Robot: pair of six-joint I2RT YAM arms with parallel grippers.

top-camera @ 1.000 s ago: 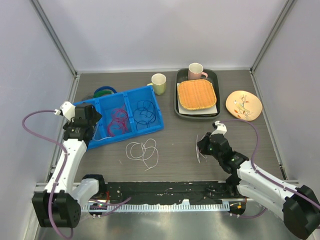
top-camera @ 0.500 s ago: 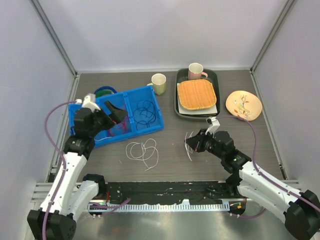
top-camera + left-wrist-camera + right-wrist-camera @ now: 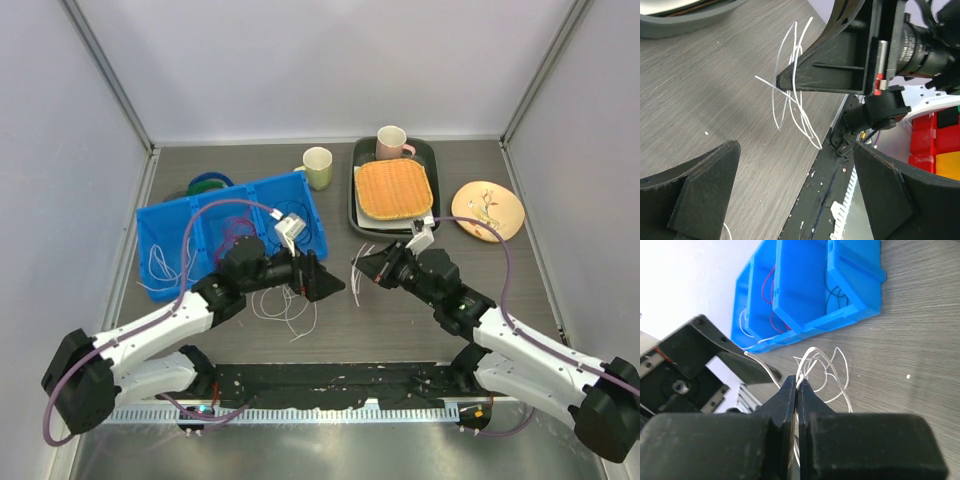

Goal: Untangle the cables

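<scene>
White cable [image 3: 788, 96] pinched in right jaws, facing parted left jaws.

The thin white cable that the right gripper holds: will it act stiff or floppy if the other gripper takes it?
Probably springy rather than limp: the white cable holds open loops in the air at the right gripper. Likely very light, being thread-thin. It may slip from the open left gripper.

I work in a lab test cell: plain pale wall panels [image 3: 330, 70] and metal corner posts [image 3: 108, 75] box in my grey wood-grain table [image 3: 250, 165] with its black mounting rail [image 3: 330, 380].
</scene>
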